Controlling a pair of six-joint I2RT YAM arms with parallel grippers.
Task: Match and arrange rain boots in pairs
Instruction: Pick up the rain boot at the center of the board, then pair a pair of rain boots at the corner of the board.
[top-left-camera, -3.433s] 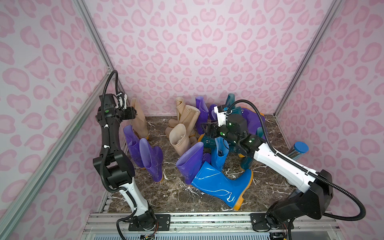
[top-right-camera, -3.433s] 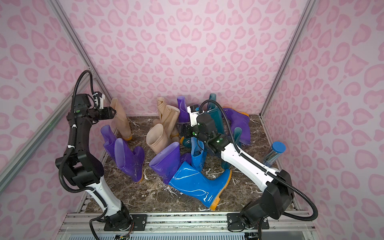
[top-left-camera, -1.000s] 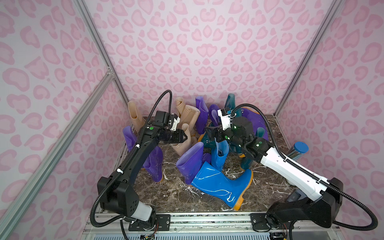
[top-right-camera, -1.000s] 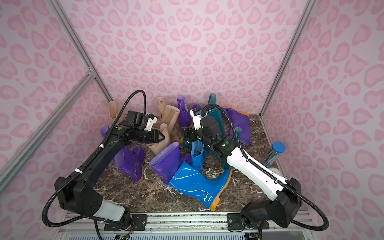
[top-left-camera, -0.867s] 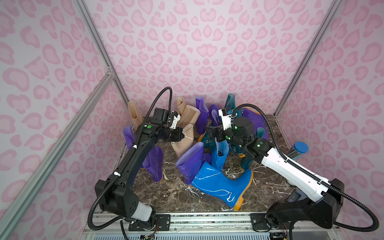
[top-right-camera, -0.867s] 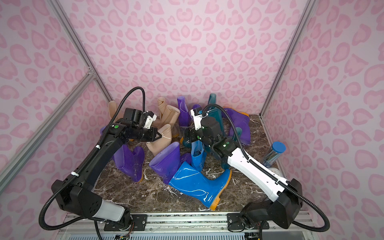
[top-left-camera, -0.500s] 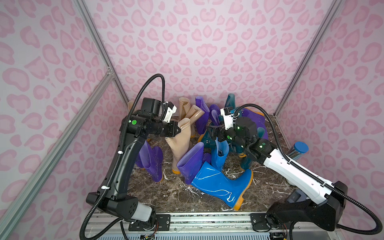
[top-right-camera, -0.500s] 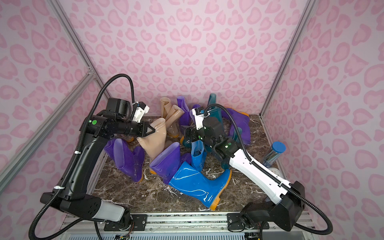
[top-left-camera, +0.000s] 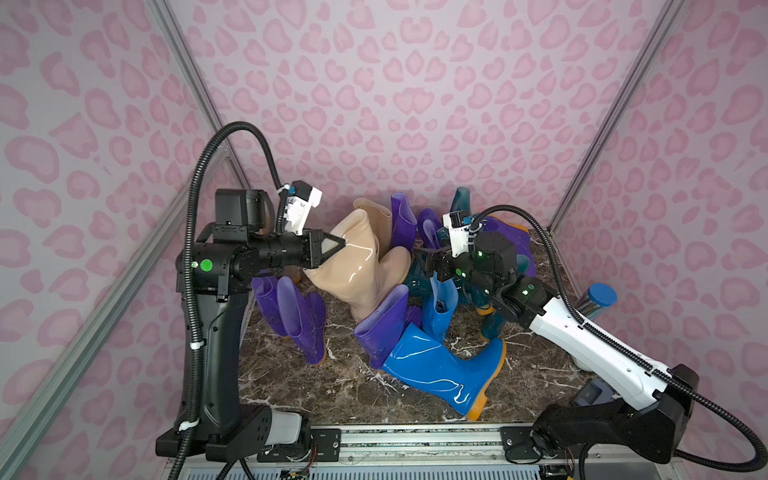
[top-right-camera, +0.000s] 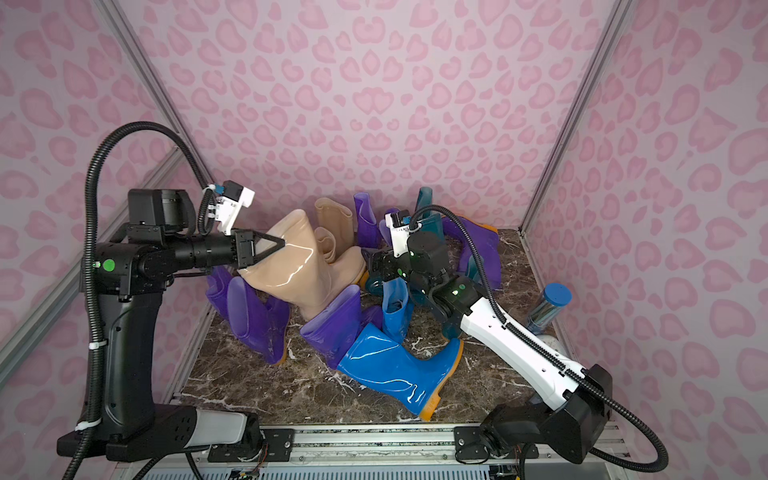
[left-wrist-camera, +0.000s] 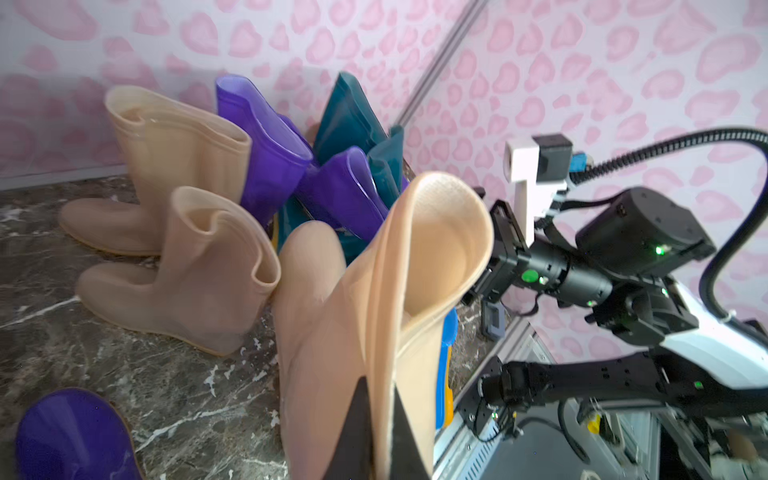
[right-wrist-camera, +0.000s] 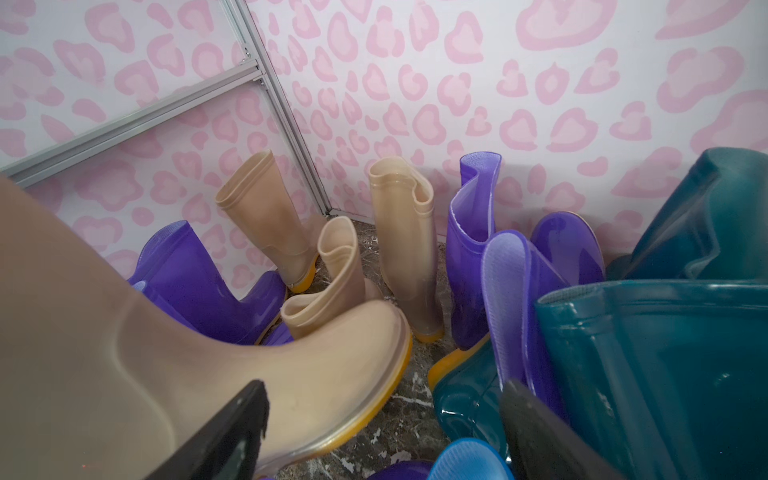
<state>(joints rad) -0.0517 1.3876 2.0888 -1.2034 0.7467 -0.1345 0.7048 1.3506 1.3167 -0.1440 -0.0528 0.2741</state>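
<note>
Presently left gripper (top-left-camera: 333, 248) clamped shut on the cuff of a beige boot (top-left-camera: 365, 270), holding it tilted over the marble floor (top-left-camera: 340, 386), presumably to carry it beside the other beige boots (left-wrist-camera: 178, 166); right gripper (top-left-camera: 431, 266) gapes empty near the teal boot (right-wrist-camera: 665, 374)

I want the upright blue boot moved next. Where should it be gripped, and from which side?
Pinch the cuff rim of the upright blue boot from above, one finger inside, one outside: it stands with its mouth facing up, and other boots crowd its sides. The open right gripper hangs closest.
</note>
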